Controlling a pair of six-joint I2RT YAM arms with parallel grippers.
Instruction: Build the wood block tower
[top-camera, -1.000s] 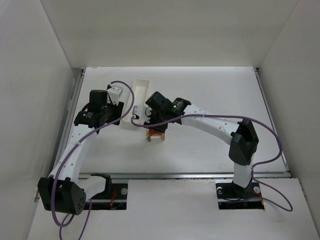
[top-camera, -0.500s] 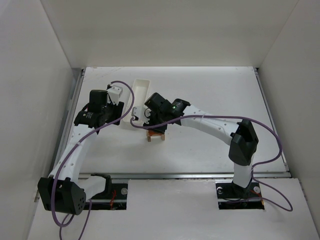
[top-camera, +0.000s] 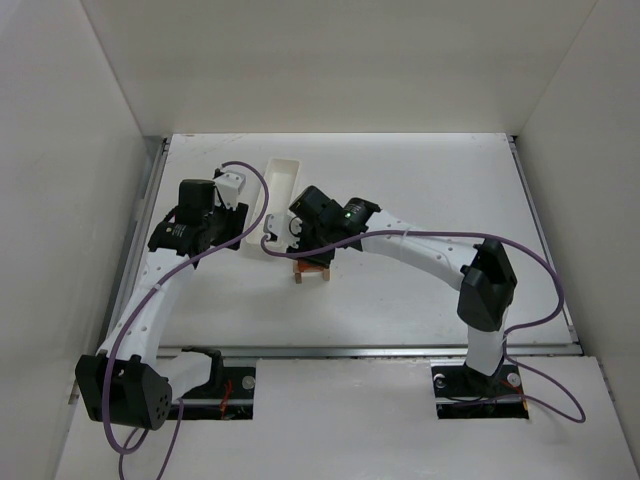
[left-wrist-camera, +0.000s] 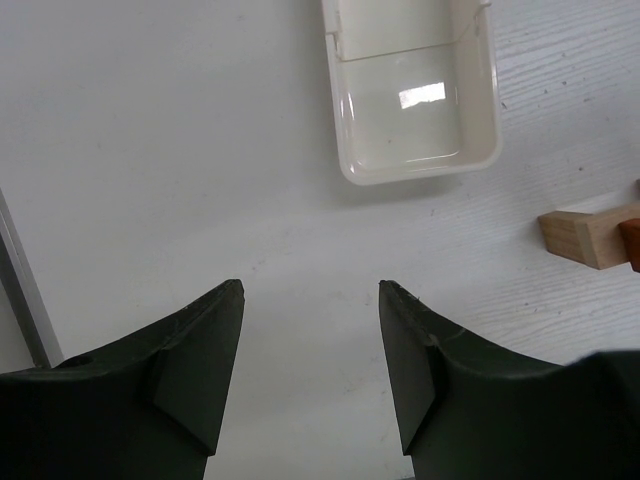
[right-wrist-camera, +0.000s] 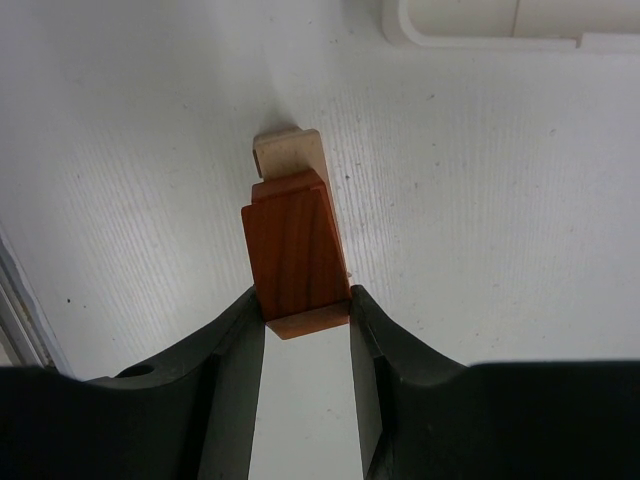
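The wood block tower (top-camera: 311, 270) stands mid-table as tan blocks just right of the tray's near end. My right gripper (top-camera: 312, 256) is directly over it, shut on the orange-red roof piece (right-wrist-camera: 295, 250). In the right wrist view my gripper (right-wrist-camera: 305, 300) pinches the piece's near end, and a tan block (right-wrist-camera: 290, 152) shows just beyond and below it. I cannot tell whether the roof piece touches the blocks. My left gripper (top-camera: 232, 222) is open and empty over bare table (left-wrist-camera: 310, 290). A tan block (left-wrist-camera: 585, 235) shows at that view's right edge.
A long white tray (top-camera: 270, 200) lies diagonally between the two grippers; its empty near end (left-wrist-camera: 415, 175) is just ahead of my left fingers, and its rim (right-wrist-camera: 480, 25) shows in the right wrist view. White walls enclose the table on three sides.
My right gripper has stayed still with the roof piece over the blocks. The left arm has not moved.
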